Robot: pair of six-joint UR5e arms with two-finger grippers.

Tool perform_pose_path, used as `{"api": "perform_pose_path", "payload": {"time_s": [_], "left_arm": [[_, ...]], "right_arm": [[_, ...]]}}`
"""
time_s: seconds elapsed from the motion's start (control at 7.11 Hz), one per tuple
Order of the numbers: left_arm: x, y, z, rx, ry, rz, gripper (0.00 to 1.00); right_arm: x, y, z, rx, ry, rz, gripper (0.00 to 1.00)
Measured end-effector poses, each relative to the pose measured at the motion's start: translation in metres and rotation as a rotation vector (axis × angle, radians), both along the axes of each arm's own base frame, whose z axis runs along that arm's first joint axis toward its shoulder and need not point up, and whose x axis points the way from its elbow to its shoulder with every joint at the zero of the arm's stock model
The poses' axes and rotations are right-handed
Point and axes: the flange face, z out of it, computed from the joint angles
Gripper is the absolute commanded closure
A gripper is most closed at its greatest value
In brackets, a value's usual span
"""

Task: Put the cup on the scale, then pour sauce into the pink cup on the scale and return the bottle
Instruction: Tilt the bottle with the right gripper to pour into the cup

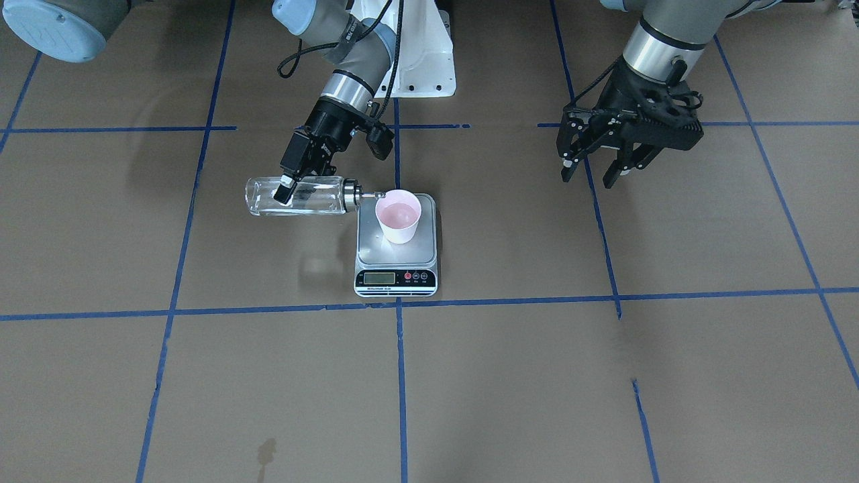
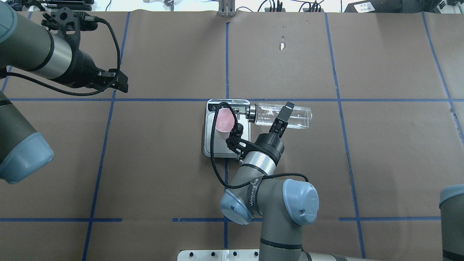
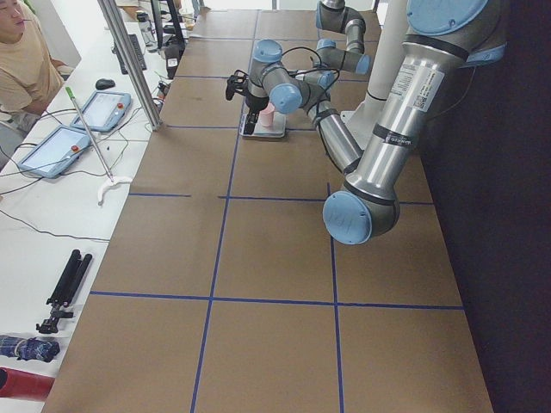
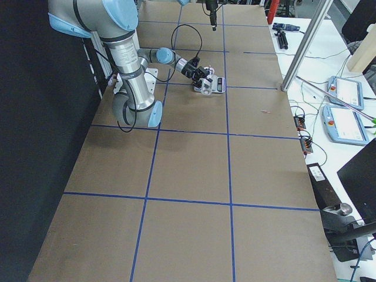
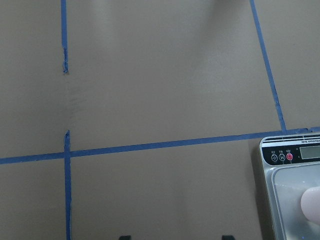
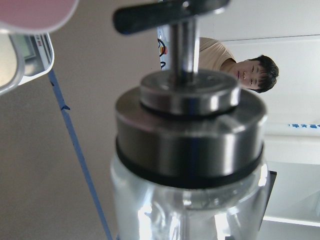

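Jaws on the right gripper [image 1: 292, 192] are clamped across the middle of the bottle [image 1: 322, 196], which we see held nearly level in the air at the left of the front-facing view. Its silver spout points right and reaches the rim of the cup [image 1: 398, 218]. The cup sits upright on the scale [image 1: 396, 256], toward the robot's side of the platform, so we'd say we're mid-pour. Whether anything is actually running out is hard to call. The glass is clear and the cup's inside just looks pink and a bit shiny. Further right, the left gripper [image 1: 589, 178] hangs over bare table with its jaws spread and nothing between them, well apart from the scale. What worries us: the spout only just reaches the rim, so a weak trickle could dribble down the outside onto the platform. A bump from the spout could tip that light paper cup, and with the bottle this flat we could overshoot fast. The table [image 1: 510, 376] is brown paper with a blue tape grid and a dark stain [image 1: 266, 451] near the operators' edge. The side views show white benches with tablets [image 3: 103, 110], cables and a person [image 3: 21, 52] sitting.
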Motion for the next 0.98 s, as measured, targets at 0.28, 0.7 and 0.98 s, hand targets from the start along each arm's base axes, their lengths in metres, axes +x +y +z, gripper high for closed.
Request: {"api": "perform_pose_path", "payload": {"time_s": [0.28,0.7,0.98], "left_arm": [[-0.001,0.001,-0.001,0.001,0.003,-0.001,0.32],[-0.004,0.004,-0.006,0.002,0.014,0.001,0.31],[-0.005,0.007,-0.008,0.000,0.024,0.009,0.31]], "right_arm": [[-0.007,-0.005,0.000,0.010,0.055,0.004,1.00],[-0.008,-0.012,-0.001,0.022,0.164,0.008,1.00],[-0.006,-0.013,0.000,0.012,0.235,0.007,1.00]]}}
